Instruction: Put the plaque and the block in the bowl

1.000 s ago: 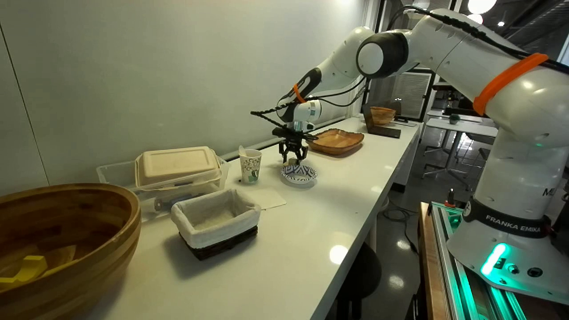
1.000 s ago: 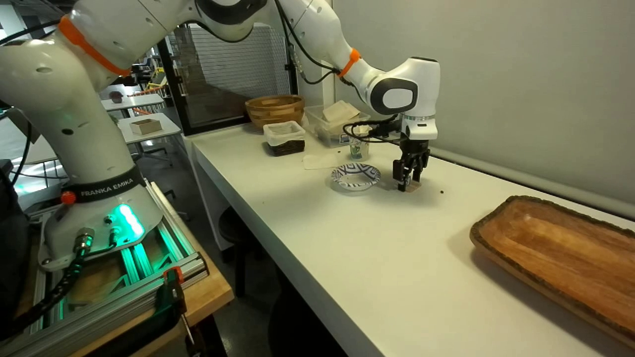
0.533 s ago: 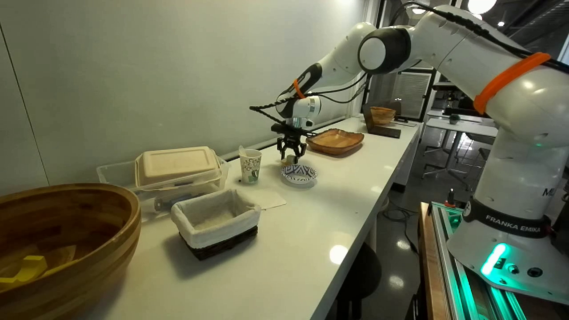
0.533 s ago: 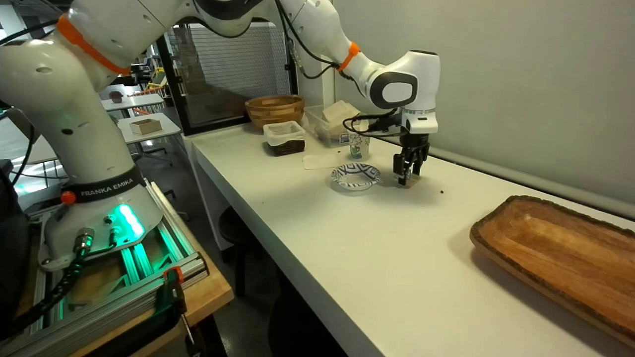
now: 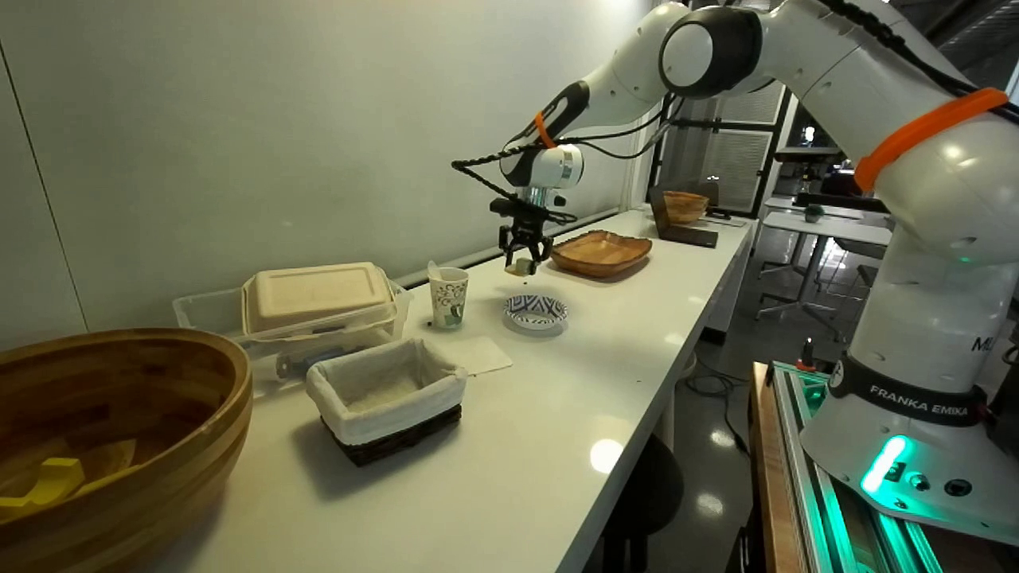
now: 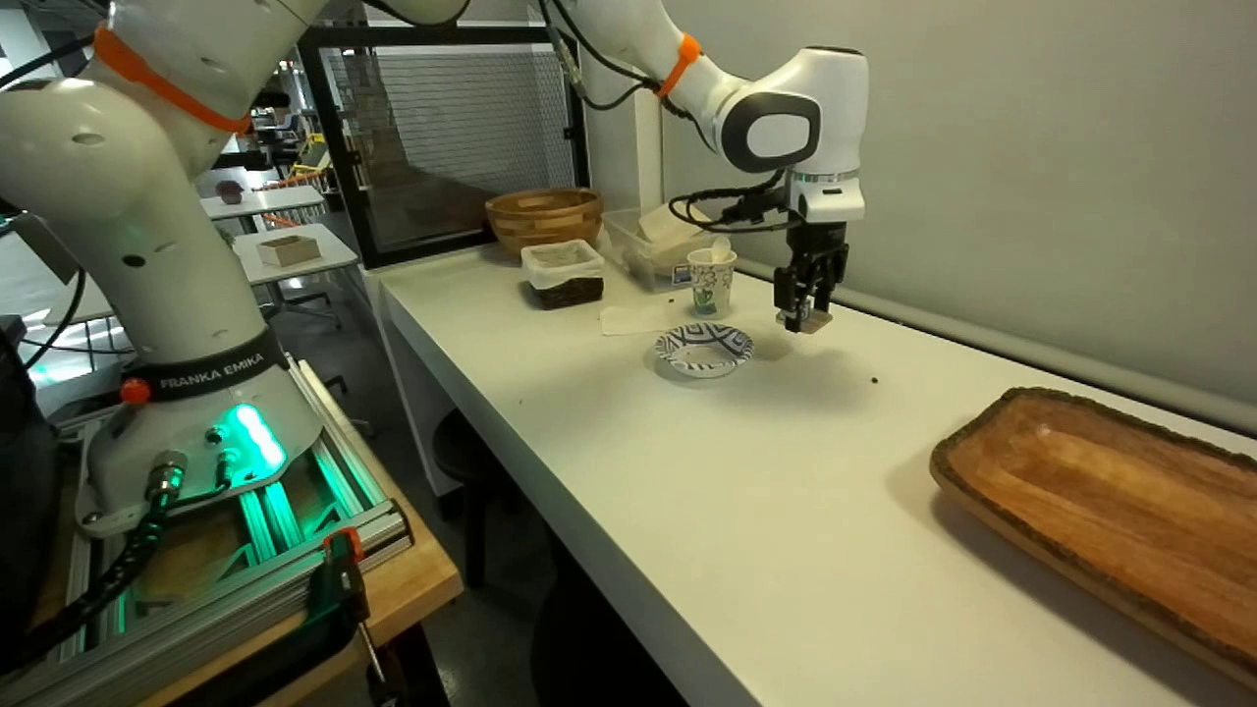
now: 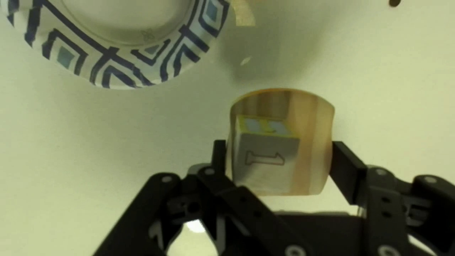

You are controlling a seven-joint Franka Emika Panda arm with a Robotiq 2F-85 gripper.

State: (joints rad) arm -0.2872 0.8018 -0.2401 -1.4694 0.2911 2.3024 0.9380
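My gripper [image 7: 280,163] is shut on the wooden plaque [image 7: 312,156], a small striped piece with rounded edges, held between the fingertips in the wrist view. The block [image 7: 266,160], a small pale cube with a "1" on one face and a yellow-edged side, rests on the plaque. In both exterior views the gripper [image 5: 525,256] [image 6: 807,309] holds them above the table, beside the patterned paper bowl; the plaque's edge [image 6: 815,322] shows under the fingers. The bowl [image 5: 183,398], large, round and brown, stands at the near left, and at the back in an exterior view [image 6: 544,231].
A patterned paper bowl [image 5: 536,313] sits near the gripper. Between there and the large bowl stand a paper cup [image 5: 449,298], a napkin [image 5: 482,356], a cloth-lined basket [image 5: 388,398] and a clear box with a beige lid [image 5: 318,298]. A wooden tray [image 6: 1110,501] lies on the opposite side.
My gripper has risen from the table surface, lifting the plaque with the block on it. The arm has moved upward; the other objects have stayed in place.
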